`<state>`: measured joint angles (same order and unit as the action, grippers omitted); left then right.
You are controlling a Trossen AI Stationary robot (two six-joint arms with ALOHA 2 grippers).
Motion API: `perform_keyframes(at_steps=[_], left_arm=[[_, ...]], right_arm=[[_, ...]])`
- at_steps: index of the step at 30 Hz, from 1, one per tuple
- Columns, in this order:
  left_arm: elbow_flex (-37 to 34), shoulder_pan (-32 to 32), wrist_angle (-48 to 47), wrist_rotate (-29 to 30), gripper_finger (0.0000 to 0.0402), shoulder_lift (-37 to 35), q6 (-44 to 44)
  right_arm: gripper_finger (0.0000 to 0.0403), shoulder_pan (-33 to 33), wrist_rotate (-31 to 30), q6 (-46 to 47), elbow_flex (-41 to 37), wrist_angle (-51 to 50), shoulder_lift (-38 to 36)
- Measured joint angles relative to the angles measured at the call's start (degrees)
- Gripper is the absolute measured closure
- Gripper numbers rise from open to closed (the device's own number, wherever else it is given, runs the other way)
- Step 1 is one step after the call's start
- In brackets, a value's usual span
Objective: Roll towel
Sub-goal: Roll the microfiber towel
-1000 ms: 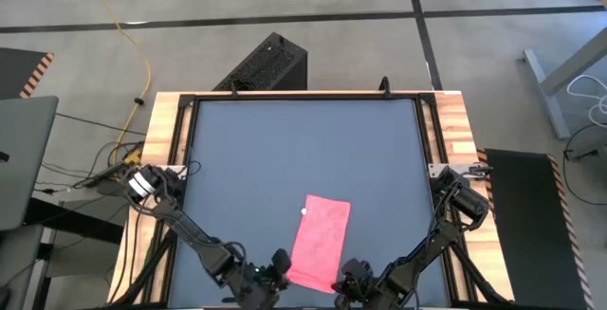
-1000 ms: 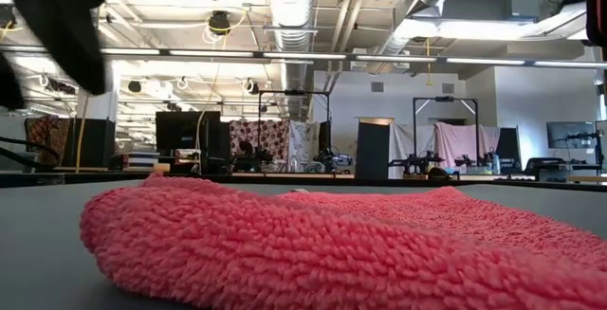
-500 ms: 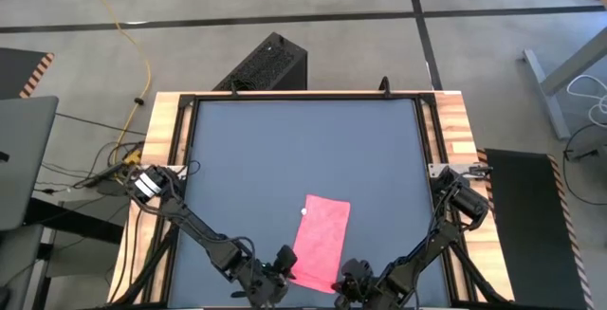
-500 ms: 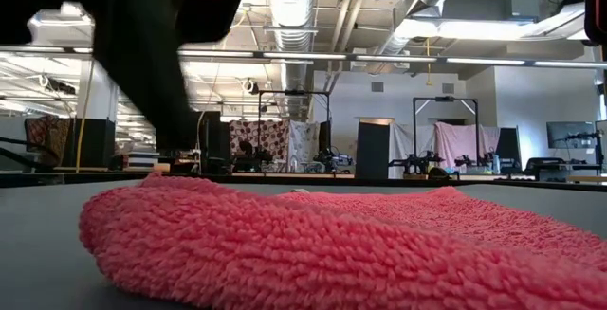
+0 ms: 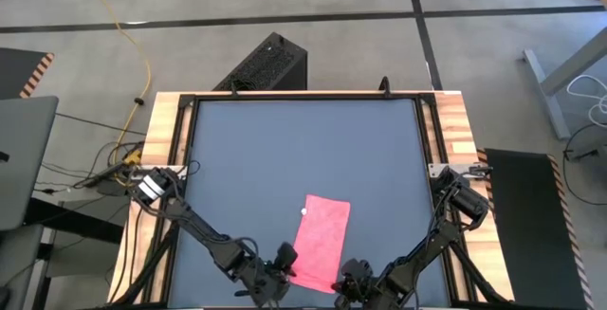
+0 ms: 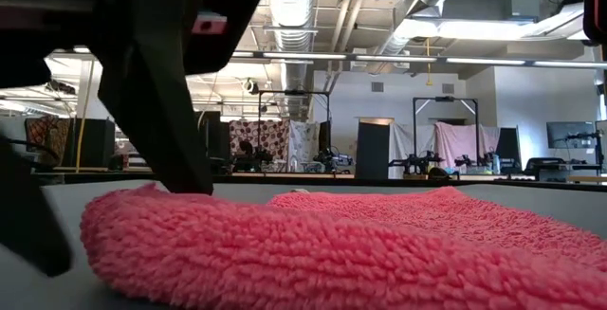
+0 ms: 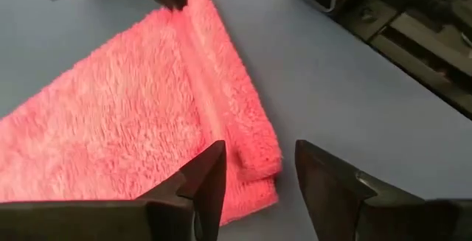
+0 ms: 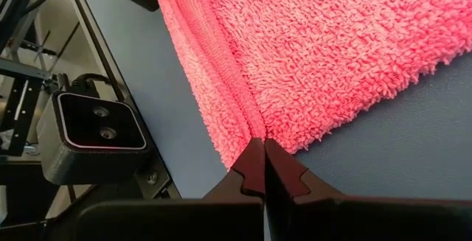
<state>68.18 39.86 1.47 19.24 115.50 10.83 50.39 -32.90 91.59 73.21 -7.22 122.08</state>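
Towel [image 5: 321,240] lies flat on the dark surface [image 5: 303,149], at about 6 o'clock near the front edge, its near hem already folded over once as the roll's start. Left pincer [image 7: 254,178] stands fairly wide, astride that hem's corner, prob. to catch it. Right pincer [image 8: 263,169], tips pressed together, noses the hem's other end, holding nothing. No containers here.

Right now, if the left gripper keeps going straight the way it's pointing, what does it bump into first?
Probably the towel: the open left gripper points at its folded near corner, which lies just ahead between the fingers. How close it is, I can't tell.
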Motion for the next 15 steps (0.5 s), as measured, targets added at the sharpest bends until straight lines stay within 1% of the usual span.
perform_keyframes(at_steps=[5, 10, 13, 15], left_arm=[[0.0, -1.3, -2.3, -3.1, 0.0289, 0.0, -5.3], [0.0, -1.9, -2.1, -4.3, 0.0351, 0.0, -8.4], [0.0, -2.9, -2.1, -8.4, 0.0391, 0.0, -12.8], [0.0, -3.9, -2.0, -12.5, 0.0397, 0.0, -16.7]], right_arm=[[0.0387, 0.0, 0.0, 0.0, 0.0, 0.0, 0.0], [0.0378, 0.0, 0.0, -0.1, 0.0, 0.0, 0.0], [0.0366, 0.0, 0.0, -0.1, 0.0, 0.1, 0.0], [0.0358, 0.0, 0.0, 0.7, 0.0, 0.1, 0.0]])
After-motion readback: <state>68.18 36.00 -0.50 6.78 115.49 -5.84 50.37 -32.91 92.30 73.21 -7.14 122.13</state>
